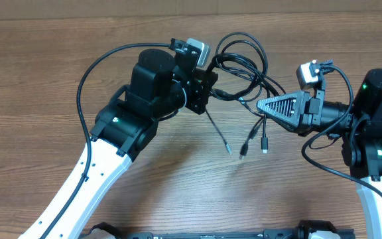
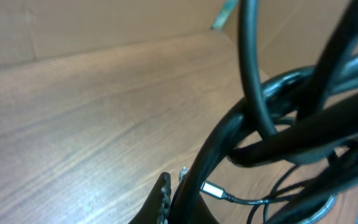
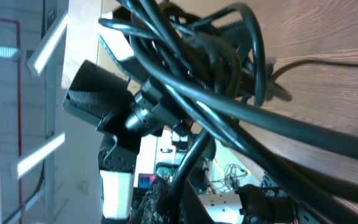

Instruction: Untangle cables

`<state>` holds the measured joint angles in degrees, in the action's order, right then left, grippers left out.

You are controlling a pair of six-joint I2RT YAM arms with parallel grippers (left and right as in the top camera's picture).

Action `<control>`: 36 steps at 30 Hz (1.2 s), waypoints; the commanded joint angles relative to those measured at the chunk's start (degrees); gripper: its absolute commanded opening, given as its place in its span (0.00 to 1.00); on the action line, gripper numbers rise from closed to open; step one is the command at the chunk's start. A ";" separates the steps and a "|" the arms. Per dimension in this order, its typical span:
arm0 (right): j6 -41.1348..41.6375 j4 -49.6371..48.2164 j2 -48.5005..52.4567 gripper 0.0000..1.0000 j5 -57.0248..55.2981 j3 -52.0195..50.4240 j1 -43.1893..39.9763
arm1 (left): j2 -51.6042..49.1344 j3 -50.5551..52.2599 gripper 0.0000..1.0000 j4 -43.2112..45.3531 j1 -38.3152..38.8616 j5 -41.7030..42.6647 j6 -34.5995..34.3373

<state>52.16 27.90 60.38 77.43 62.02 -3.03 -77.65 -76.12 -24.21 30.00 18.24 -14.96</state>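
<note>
The cables (image 1: 243, 66) are a tangle of thin black cords held up between my two grippers above the wooden table (image 1: 58, 60). Three plug ends (image 1: 242, 153) hang down from it toward the table. My left gripper (image 1: 211, 91) is shut on a strand at the tangle's left side. In the left wrist view the cables (image 2: 278, 118) fill the right half, a strand runs between the gripper's (image 2: 179, 198) jaws, and a silver plug (image 2: 211, 189) shows below. My right gripper (image 1: 260, 104) is shut on the tangle's right side. In the right wrist view the cables (image 3: 197, 68) hang ahead of that gripper (image 3: 188, 194).
The left arm's thicker black cable (image 1: 88, 76) arcs over the table at the left. The right arm's own cable (image 1: 323, 143) loops beside its wrist. The left arm's body (image 3: 101, 102) shows behind the tangle in the right wrist view.
</note>
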 commanded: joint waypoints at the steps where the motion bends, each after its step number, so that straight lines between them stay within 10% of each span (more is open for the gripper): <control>1: -5.18 0.61 -0.90 0.04 4.24 0.20 -0.24 | 0.02 -0.15 0.04 2.93 -0.44 -3.80 0.81; 7: -11.76 18.27 -0.87 0.09 -18.45 0.20 -0.24 | 0.04 -0.15 0.04 7.21 -0.42 4.22 4.37; 9: -11.76 22.45 -0.87 0.30 -25.97 0.20 -0.24 | 0.04 -0.15 0.04 7.72 -0.42 6.62 5.29; 10: -11.78 24.26 -0.90 0.65 -30.23 0.20 -0.24 | 0.04 -0.15 0.04 7.87 -0.42 9.09 6.80; 13: -11.76 24.22 -0.90 1.00 -31.32 0.20 -0.24 | 0.04 -0.15 0.04 8.07 -0.42 9.92 7.48; 33: 9.62 10.62 -0.90 0.95 -20.74 0.20 -0.24 | 0.02 -0.15 0.04 20.39 3.72 24.65 -2.05; 36: 11.08 9.38 -0.90 0.77 -20.76 0.20 -0.24 | 0.02 -0.15 0.04 21.38 5.90 23.02 -2.91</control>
<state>61.36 37.71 60.27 56.21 62.13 -3.01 -77.80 -76.01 -3.99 34.20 41.76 -16.40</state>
